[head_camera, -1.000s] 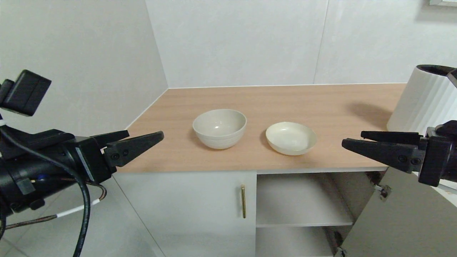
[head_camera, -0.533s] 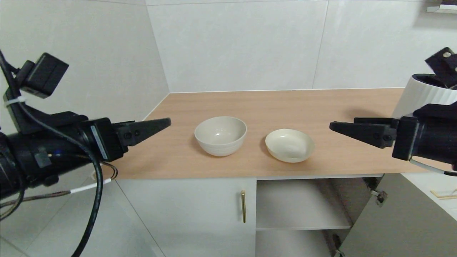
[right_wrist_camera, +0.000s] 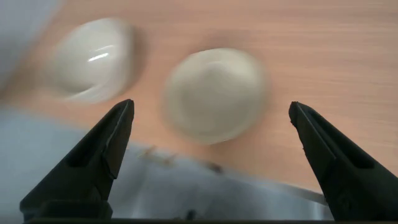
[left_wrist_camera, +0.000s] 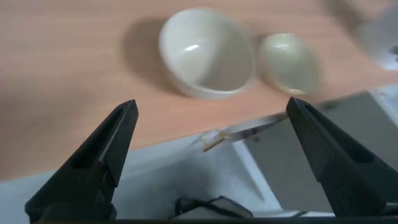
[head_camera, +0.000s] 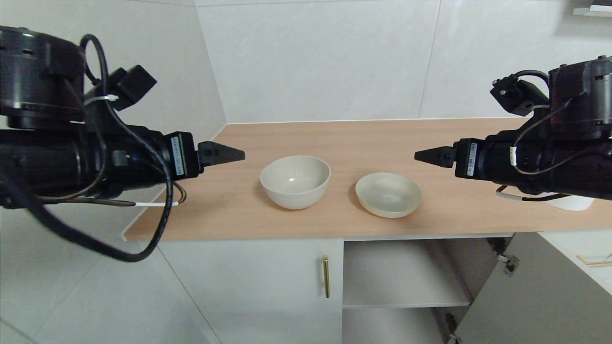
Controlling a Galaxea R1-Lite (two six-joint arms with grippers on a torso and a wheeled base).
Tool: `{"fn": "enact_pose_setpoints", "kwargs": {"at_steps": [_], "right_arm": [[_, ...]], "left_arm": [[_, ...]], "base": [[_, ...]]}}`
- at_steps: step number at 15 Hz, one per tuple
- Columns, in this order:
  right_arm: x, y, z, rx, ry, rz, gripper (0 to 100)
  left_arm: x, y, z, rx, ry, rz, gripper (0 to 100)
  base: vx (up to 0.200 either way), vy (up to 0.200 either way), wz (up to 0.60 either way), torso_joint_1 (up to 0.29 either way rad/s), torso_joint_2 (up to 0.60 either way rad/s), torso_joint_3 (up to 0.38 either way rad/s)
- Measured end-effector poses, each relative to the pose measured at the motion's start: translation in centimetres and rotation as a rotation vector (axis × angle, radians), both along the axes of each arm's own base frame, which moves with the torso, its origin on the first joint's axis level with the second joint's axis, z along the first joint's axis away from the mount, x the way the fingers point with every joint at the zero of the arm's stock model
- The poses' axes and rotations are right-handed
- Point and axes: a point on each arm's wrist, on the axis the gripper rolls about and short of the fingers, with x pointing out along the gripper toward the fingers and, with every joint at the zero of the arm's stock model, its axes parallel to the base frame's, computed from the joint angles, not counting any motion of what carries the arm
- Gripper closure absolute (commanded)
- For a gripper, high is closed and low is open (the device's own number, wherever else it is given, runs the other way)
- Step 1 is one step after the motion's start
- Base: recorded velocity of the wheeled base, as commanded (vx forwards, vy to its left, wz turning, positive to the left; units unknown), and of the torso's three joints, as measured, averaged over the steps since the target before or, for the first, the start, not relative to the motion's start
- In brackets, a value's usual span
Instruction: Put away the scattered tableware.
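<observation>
Ribbed cream bowl (head_camera: 295,181), shallow glossy dish (head_camera: 388,194), woodgrain counter (head_camera: 363,138), left end effector (head_camera: 236,154) and right end effector (head_camera: 420,155) spread wide

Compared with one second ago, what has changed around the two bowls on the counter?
Both arms moved inward: the left gripper and the right gripper now point toward each other, both open and empty. The deep round beige bowl and the shallow cream bowl stayed in place on the wooden counter.
</observation>
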Motion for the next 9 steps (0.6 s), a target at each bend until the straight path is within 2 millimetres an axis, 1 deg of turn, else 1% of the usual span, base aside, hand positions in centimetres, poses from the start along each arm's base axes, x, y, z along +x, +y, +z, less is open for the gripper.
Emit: {"fn": "enact_pose_setpoints", "kwargs": {"at_steps": [2,4,7,9], "right_arm": [[0.5,0.4,-0.5,-0.015,0.006,-0.035,0],[0.6,0.8,-0.8,-0.024,0.014,-0.039,0],[0.8,1.1,-1.2,-0.044,0.011,-0.07,0],[0.9,1.3,-1.3,-0.046,0.009,-0.073,0]], "left_arm": [[1.9,-1.1,-1.1,0.043,0.038,0.11,0],[3.8,-2.8,-2.6,0.109,0.062,0.205,0],[6.3,-5.5,-4.5,0.096,0.105,0.256,0],[7.8,-6.6,-5.6,0.101,0.125,0.258,0]], "base": [[0.0,0.0,0.0,0.0,0.0,0.0],[0.0,0.0,0.0,0.0,0.0,0.0],[0.0,0.0,0.0,0.0,0.0,0.0],[0.0,0.0,0.0,0.0,0.0,0.0]]}}
